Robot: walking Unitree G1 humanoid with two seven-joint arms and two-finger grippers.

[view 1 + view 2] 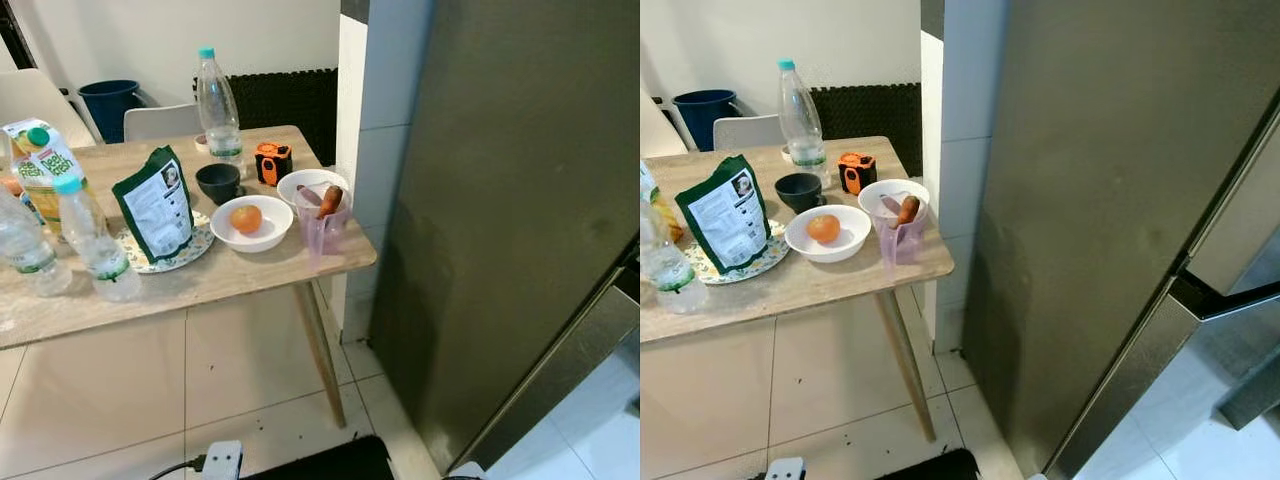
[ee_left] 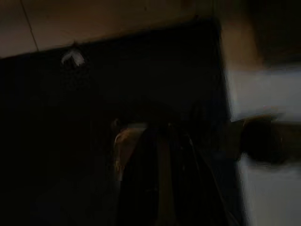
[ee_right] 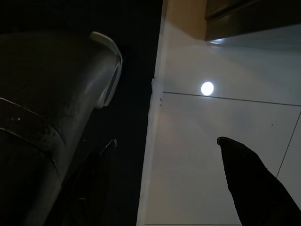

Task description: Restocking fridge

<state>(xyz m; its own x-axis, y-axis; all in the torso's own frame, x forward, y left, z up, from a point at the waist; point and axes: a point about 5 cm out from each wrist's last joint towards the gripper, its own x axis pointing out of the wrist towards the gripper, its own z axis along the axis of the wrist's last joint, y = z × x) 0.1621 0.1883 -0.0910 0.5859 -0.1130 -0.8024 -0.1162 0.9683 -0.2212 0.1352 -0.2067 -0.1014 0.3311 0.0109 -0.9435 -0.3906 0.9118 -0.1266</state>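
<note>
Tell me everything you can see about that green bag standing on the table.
The green bag is a glossy pouch with a large white printed label on its front and a small picture near the top corner. It looks sealed and stands upright, leaning a little, on a patterned plate on the wooden table. A water bottle stands close on its left, and a white bowl holding an orange fruit sits to its right.

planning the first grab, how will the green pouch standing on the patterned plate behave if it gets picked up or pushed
The green pouch stands upright and leans a little, so a sideways push would probably tip it. Its soft, creased sides suggest it would flex under a squeeze instead of staying stiff. It sits on a plate on the table, so pushing may slide the plate too.
</note>
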